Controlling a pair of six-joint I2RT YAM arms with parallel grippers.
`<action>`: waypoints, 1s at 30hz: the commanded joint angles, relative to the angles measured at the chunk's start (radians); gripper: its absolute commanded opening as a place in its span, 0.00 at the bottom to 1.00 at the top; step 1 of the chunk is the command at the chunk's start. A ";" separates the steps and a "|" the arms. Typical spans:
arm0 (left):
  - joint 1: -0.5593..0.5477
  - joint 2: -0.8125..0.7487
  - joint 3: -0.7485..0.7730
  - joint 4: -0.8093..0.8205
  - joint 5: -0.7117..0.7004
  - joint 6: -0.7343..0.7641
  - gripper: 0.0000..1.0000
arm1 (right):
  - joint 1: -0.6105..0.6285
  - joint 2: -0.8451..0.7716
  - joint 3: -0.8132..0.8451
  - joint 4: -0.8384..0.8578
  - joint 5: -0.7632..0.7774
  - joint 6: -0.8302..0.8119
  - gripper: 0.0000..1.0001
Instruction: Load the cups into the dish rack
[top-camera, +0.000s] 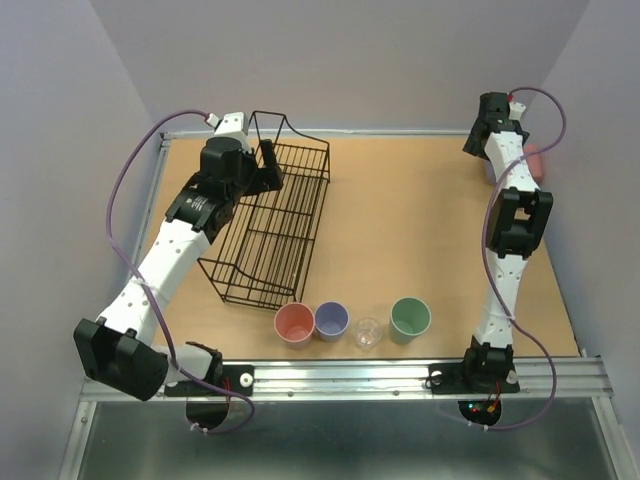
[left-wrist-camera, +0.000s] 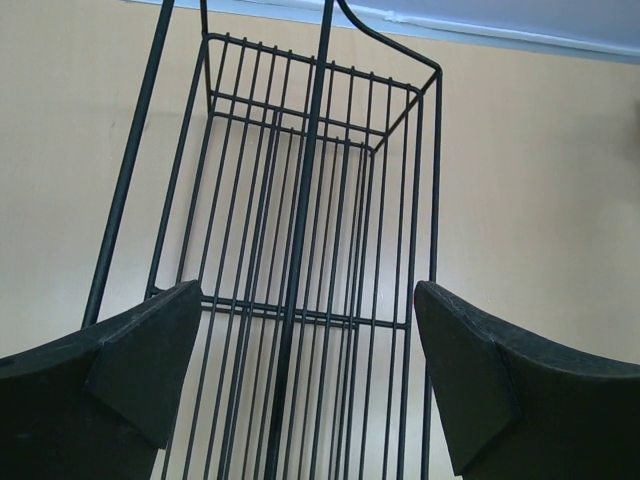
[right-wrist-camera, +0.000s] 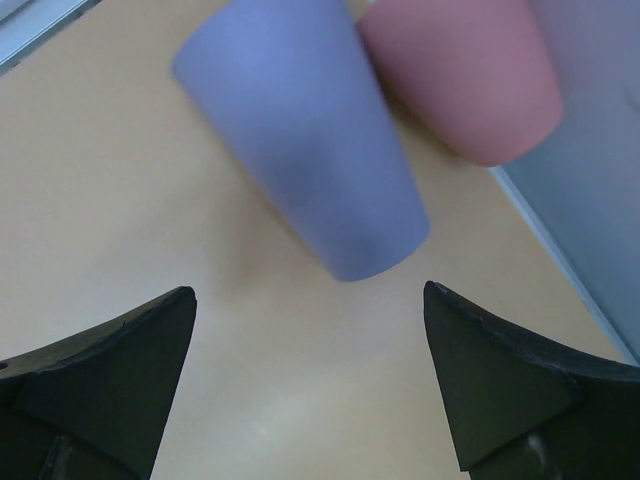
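Black wire dish rack (top-camera: 268, 225): left of centre in the top view, long axis running top to bottom, slightly slanted. Left claw (left-wrist-camera: 305, 300): jaws wide apart, empty, at the rack's upper end. Right claw (right-wrist-camera: 308, 295): open, empty, upper right corner; lavender plastic tumbler (right-wrist-camera: 310, 150) and salmon-pink plastic tumbler (right-wrist-camera: 470, 80) just beyond its tips. Lower centre, upright row: second salmon-pink tumbler (top-camera: 294, 323), second lavender tumbler (top-camera: 331, 320), small clear tumbler (top-camera: 368, 333), mint-green tumbler (top-camera: 410, 317).
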 joint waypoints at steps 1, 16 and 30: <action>-0.003 0.024 0.015 0.045 0.038 -0.018 0.98 | -0.045 -0.046 0.051 -0.005 0.050 0.039 1.00; -0.003 0.120 0.118 -0.008 0.088 0.035 0.98 | -0.085 -0.035 0.060 -0.015 0.023 0.016 1.00; -0.005 0.149 0.144 -0.057 0.090 0.038 0.98 | -0.085 0.080 0.094 -0.005 0.027 0.001 1.00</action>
